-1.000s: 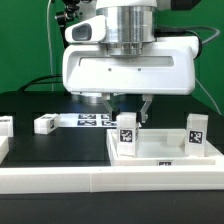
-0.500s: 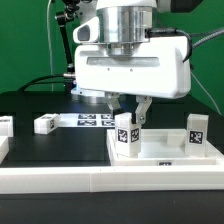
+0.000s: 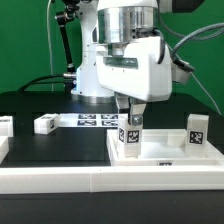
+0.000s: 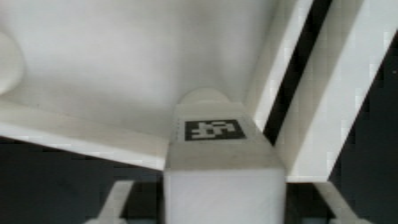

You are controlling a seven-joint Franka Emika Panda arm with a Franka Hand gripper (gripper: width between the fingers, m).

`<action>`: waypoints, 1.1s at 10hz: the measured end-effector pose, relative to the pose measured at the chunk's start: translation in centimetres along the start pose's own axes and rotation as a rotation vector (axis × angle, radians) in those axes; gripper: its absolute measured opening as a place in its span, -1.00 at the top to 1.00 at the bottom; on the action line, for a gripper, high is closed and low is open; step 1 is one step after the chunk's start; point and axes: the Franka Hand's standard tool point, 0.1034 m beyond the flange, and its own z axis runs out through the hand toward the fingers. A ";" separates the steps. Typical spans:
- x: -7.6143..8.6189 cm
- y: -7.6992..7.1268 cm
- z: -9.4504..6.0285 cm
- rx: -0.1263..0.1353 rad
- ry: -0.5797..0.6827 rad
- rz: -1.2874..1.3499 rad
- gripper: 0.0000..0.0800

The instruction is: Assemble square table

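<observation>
The white square tabletop (image 3: 165, 157) lies flat at the exterior view's right, rim up. A short white leg (image 3: 131, 138) with a black-and-white tag stands upright on its near left corner. My gripper (image 3: 131, 120) comes straight down over that leg and is shut on its upper part. A second tagged leg (image 3: 196, 131) stands at the tabletop's right corner. In the wrist view the held leg (image 4: 221, 165) fills the middle between the two fingers (image 4: 128, 200), its tag facing up, with the tabletop's face (image 4: 107, 100) and rim (image 4: 294, 90) beyond it.
Two loose legs lie on the black table at the exterior view's left, one (image 3: 45, 124) beside the marker board (image 3: 95, 120), the other (image 3: 5, 126) at the edge. A long white rail (image 3: 90, 181) runs along the front. The robot base (image 3: 85, 75) stands behind.
The gripper's hand has turned about its vertical axis over the leg, from broadside to nearly edge-on in the exterior view. The leg stays upright on the same corner.
</observation>
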 end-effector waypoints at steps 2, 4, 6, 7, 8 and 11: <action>-0.2 -0.1 0.0 0.003 -0.005 0.140 0.27; -0.1 -0.1 0.0 0.009 -0.025 0.225 0.27; -0.2 -0.1 0.0 0.010 -0.025 0.204 0.27; -0.2 -0.1 0.0 0.009 -0.025 0.170 0.03; -0.1 -0.1 -0.1 0.006 -0.028 0.127 0.03; 0.1 -0.6 -0.4 0.000 -0.035 -0.264 -0.61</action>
